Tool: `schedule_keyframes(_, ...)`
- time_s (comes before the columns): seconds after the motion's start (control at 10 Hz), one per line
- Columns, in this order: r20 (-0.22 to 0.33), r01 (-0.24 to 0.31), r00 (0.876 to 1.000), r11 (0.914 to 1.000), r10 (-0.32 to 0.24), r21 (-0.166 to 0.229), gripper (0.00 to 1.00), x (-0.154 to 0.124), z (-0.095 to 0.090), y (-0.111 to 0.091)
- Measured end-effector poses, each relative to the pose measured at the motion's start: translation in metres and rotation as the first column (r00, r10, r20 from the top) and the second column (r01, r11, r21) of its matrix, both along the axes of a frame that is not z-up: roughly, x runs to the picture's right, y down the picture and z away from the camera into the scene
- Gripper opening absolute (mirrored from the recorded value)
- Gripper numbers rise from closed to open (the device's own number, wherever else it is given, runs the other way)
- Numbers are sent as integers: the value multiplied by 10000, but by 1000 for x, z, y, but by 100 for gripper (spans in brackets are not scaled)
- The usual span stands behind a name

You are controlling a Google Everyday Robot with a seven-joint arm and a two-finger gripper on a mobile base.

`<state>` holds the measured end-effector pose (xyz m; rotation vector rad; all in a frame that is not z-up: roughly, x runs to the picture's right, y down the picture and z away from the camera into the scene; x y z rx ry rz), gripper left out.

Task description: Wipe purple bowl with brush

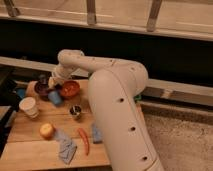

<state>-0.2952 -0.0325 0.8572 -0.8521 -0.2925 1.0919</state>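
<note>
We see the gripper (51, 84) just right of and above the purple bowl (42, 90), not touching it, its grip state unreadable.

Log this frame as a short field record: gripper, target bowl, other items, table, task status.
gripper: at the far left of the table, over the purple bowl, at the end of the white arm; gripper
purple bowl: far-left part of the wooden table, left of the orange-red bowl
other items: white paper cup, small metal cup, blue cup, apple, red chili, blue cloth, blue sponge
brush: cannot be made out
task status: arm is at the bowl; whether it is wiping cannot be told
</note>
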Motion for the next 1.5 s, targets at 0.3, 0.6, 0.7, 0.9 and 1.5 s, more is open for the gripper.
schedule_keyframes(0.3, 297, 295, 9991, 9995, -291, -115, 0, -16, -17, 22)
schedule_keyframes(0.6, -200, 138, 9997, 9995, -144, -278, 0, 13, -19, 29)
schedule_keyframes(0.7, -455, 13, 9990, 9994, -28, -337, 0, 26, -13, 24)
schedule_keyframes(0.9, -807, -246, 9965, 9986, 208, -473, 0, 51, 2, 13)
schedule_keyframes(1.5, 51, 449, 9990, 9986, -447, -267, 0, -6, 5, 8)
